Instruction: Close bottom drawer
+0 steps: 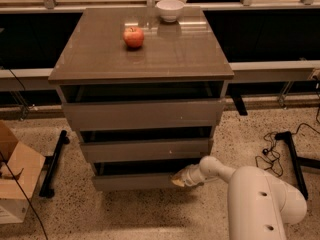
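The bottom drawer (132, 182), lowest in the cabinet (145, 115), stands slightly out, the gripper (180, 178) touching its front near the right end; whether the gripper is open or closed cannot be told. The glossy bench (100, 59) above carries an apple (133, 36) and a white bowl (170, 9); a cardboard box (14, 181) sits on the speckled floor (125, 214).

The bench (200, 59) has a smooth, glossy brown top that mirrors the white, glazed-looking bowl (170, 9) and the shiny-skinned red apple (133, 36). The bottom drawer (130, 182) has a plain matt taupe front, like the upper drawers (135, 115). The end effector (182, 178), pale and smooth, sits against the right part of that front, on a smooth white plastic-looking arm (260, 204). The floor (150, 219) is speckled stone, and the box (17, 179) is dull cardboard.
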